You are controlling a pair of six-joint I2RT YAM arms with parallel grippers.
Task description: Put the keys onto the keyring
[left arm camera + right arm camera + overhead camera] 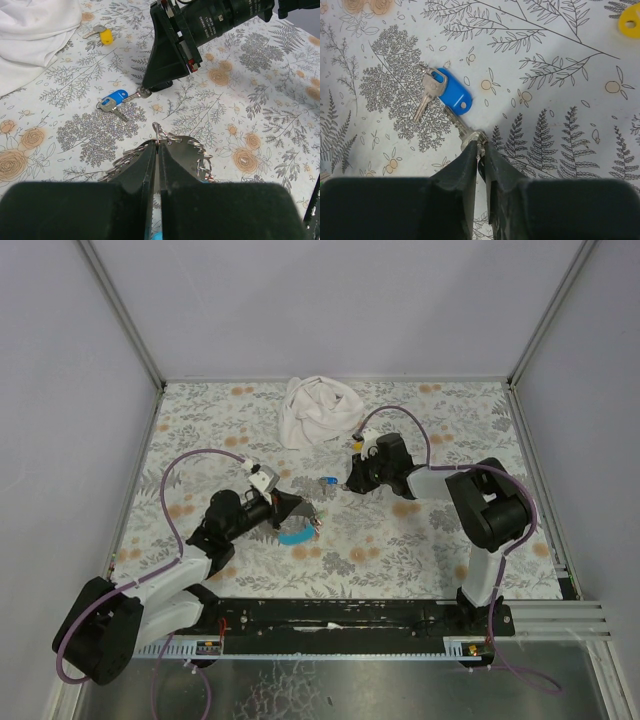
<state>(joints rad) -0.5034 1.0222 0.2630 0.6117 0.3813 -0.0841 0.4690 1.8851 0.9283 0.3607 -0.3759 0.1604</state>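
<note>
My left gripper [157, 142] is shut on the thin metal keyring [157, 131], and several more rings of the bunch spread beside its fingers [187, 150]. In the top view the strap's blue side [296, 535] curls below the left gripper [303, 512]. A blue-capped key [454, 94] lies on the cloth with a plain silver key [428, 95] joined at its head. My right gripper [481, 145] is shut on the head of another silver key, low on the table; it also shows in the left wrist view [150, 90]. No green keys are in view.
A yellow-capped key [102, 35] lies beyond the blue one, near a crumpled white cloth [318, 410] at the back middle. The floral tablecloth [420, 540] covers the table, with a metal rail along the near edge and grey walls around.
</note>
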